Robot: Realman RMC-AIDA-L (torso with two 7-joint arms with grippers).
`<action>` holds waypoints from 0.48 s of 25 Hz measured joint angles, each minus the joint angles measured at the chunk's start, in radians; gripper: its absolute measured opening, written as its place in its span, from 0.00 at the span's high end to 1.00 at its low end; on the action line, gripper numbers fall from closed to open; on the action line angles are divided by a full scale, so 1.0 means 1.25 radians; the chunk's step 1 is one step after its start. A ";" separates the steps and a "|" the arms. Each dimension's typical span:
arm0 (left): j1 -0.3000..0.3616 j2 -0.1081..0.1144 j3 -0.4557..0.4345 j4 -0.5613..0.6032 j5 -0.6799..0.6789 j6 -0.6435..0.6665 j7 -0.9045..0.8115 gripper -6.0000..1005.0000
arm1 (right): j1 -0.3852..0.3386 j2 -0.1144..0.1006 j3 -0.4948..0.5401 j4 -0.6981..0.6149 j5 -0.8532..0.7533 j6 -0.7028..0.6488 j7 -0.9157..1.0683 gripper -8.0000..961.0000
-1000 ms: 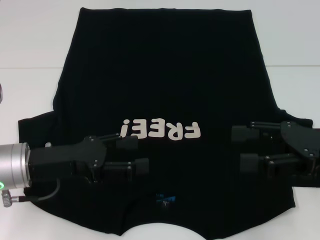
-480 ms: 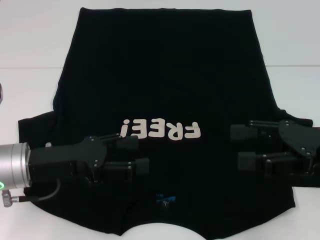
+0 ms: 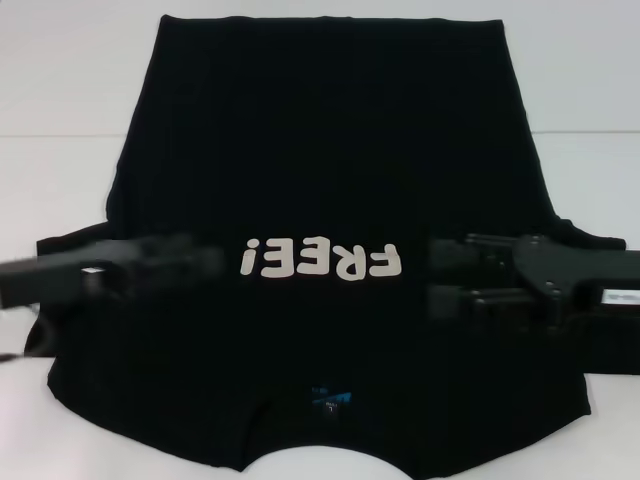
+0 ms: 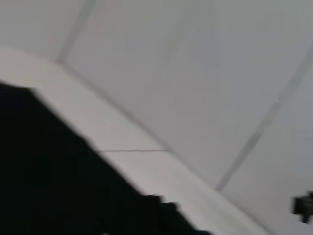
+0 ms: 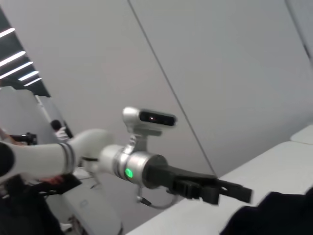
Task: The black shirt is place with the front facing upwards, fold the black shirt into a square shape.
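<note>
We work on a white table (image 3: 60, 90), and the black shirt (image 3: 330, 150) lies spread flat over most of it, print up, hem at the far edge and collar at the near edge, with the small blue neck label (image 3: 330, 398) near the middle of that near edge. The right gripper (image 3: 440, 277) hangs over the shirt toward the table's right edge, its two fingers visibly parted and holding nothing. The left gripper (image 3: 200, 262) hangs over the shirt toward the left edge, smeared by motion, but its jaws stand open. Our worry is uneven pinches: if one side catches only the top layer, or grips at a different level than the other, the fold skews and the "FREE!" print (image 3: 320, 260) bunches instead of squaring.
</note>
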 joint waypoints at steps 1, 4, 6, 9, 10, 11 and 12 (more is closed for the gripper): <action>0.003 0.007 -0.004 0.020 0.014 -0.009 -0.035 0.12 | 0.002 0.007 -0.017 0.000 0.000 0.036 0.001 0.04; 0.009 0.030 -0.032 0.096 0.088 -0.043 -0.146 0.12 | 0.003 0.008 -0.042 0.000 -0.001 0.069 0.011 0.04; 0.010 0.046 -0.053 0.129 0.130 -0.049 -0.196 0.12 | 0.006 0.006 -0.062 0.000 -0.001 0.090 0.023 0.04; 0.005 0.067 -0.081 0.159 0.188 -0.044 -0.236 0.12 | 0.012 0.003 -0.071 0.000 -0.001 0.109 0.029 0.04; 0.002 0.071 -0.085 0.167 0.206 -0.042 -0.245 0.12 | 0.014 0.004 -0.073 0.001 -0.001 0.114 0.029 0.04; -0.003 0.075 -0.087 0.172 0.228 -0.043 -0.254 0.12 | 0.016 0.004 -0.077 0.000 -0.001 0.121 0.029 0.04; -0.007 0.078 -0.088 0.175 0.247 -0.045 -0.260 0.12 | 0.017 0.004 -0.082 0.000 -0.001 0.127 0.029 0.04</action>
